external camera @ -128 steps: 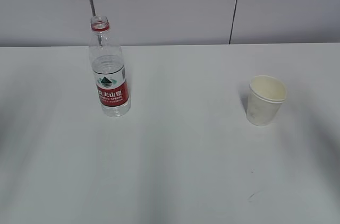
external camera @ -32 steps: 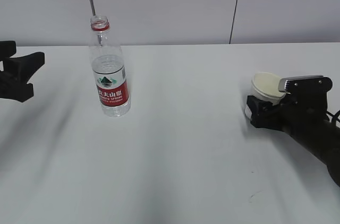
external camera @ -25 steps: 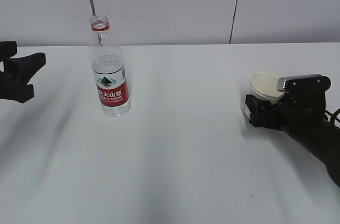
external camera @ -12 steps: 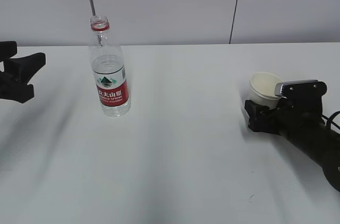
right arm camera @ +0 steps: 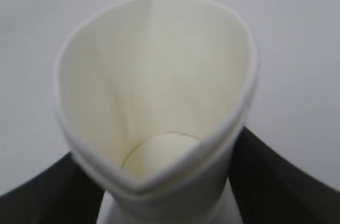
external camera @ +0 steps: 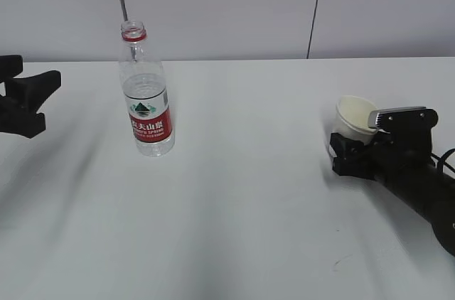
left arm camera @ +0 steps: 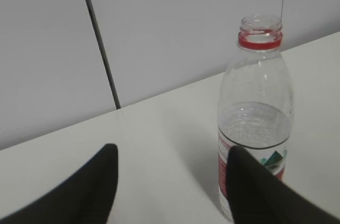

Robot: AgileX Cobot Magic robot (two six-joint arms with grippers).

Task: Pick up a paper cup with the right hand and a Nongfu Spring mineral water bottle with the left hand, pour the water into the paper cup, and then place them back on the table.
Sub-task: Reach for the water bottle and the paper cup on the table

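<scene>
White tabletop (external camera: 242,193) and grey wall panels frame us. Our right gripper (external camera: 353,156) squeezes the paper cup (external camera: 355,119) from both sides, deforming its rim, probably firm enough for lifting. Our left gripper (external camera: 32,104) waits spread apart, well left of the upright water bottle (external camera: 146,92), lined up to approach.

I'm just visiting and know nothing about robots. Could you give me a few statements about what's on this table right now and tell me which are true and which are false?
1. The right gripper is squeezing the paper cup out of round. True.
2. The Nongfu Spring mineral water bottle has a cap on. False: its mouth is open.
3. The left gripper is clamped on the bottle. False: it is open, off to the bottle's side.
4. The bottle stands upright on the table. True.
5. The cup is full of water. False: its bottom shows dry.
</scene>
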